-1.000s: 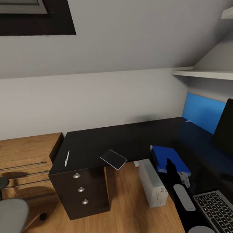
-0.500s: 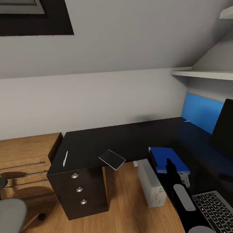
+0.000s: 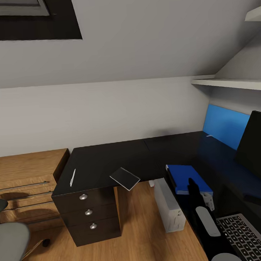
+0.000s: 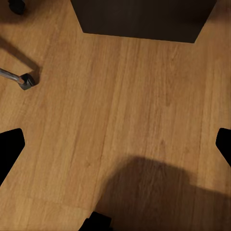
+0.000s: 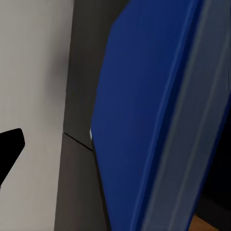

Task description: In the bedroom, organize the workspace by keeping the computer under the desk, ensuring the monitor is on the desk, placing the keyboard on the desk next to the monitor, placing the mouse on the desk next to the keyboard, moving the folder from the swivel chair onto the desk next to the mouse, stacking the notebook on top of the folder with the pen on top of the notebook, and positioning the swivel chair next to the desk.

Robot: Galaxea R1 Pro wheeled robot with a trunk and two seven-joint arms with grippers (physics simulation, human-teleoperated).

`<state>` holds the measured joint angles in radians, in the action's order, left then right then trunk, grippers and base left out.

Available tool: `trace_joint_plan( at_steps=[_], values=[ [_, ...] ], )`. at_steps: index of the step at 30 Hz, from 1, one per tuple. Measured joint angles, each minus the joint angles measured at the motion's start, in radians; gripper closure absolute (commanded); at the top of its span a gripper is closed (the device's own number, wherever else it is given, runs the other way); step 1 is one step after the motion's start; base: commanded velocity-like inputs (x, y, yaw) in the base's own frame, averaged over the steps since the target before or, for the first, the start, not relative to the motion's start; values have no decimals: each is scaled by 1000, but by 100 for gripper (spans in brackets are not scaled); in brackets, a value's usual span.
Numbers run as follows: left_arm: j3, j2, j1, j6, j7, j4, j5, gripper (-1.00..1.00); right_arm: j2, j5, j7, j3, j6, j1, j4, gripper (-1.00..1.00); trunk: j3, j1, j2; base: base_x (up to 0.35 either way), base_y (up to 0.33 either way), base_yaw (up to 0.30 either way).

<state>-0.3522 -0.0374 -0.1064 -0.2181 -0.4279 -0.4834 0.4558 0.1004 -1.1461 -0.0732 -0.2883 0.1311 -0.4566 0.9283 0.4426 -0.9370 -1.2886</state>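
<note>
The black desk [image 3: 109,159] carries the thin white pen [image 3: 72,177] near its left end. The black notebook [image 3: 125,178] overhangs the desk's front edge. Further right lies the blue folder [image 3: 183,177], with my right gripper [image 3: 192,185] open just over its near edge; the right wrist view shows the folder [image 5: 144,120] close up beside one black fingertip [image 5: 9,144]. The white computer [image 3: 170,209] stands on the floor under the desk. The monitor [image 3: 256,142] and keyboard [image 3: 245,237] are at the right. My left gripper [image 4: 115,149] hangs open above the floor. The mouse is out of view.
The swivel chair's grey seat [image 3: 12,246] is at the lower left, and its chrome spoke and castor [image 4: 24,81] lie near my left gripper. The black drawer unit [image 3: 89,214] stands under the desk's left end, with low wooden shelving [image 3: 28,167] beyond it. White wall shelves [image 3: 232,83] hang at the right.
The whole picture has drifted slightly left, so the camera has moved. The pen, notebook and folder lie where they were, and my right arm holds its place over the folder.
</note>
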Motion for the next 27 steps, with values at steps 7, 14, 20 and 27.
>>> trace_joint_plan(
  at_steps=[7, 14, 20, 27],
  values=[
    [0, 0, 0, 0, 0, 0, 0, -100, 0, 0, 0, -10, -1, 0, 0, -100, 0, 0, 0, -48, 0, 0],
    [0, 1, 0, 0, 0, 0, 0, -100, 0, 0, 1, -9, -1, 0, 0, -100, 0, 0, 0, -55, 0, 0],
    [0, 1, 0, 0, 0, 0, 0, -100, 0, 0, 1, -9, -1, 0, 0, -100, 0, 0, 0, -2, 0, 0],
    [0, 0, 0, 0, -1, 0, 1, -100, 4, 4, 9, 18, 0, 0, 7, -100, 0, 0, 0, 0, 0, 0]
  ],
)
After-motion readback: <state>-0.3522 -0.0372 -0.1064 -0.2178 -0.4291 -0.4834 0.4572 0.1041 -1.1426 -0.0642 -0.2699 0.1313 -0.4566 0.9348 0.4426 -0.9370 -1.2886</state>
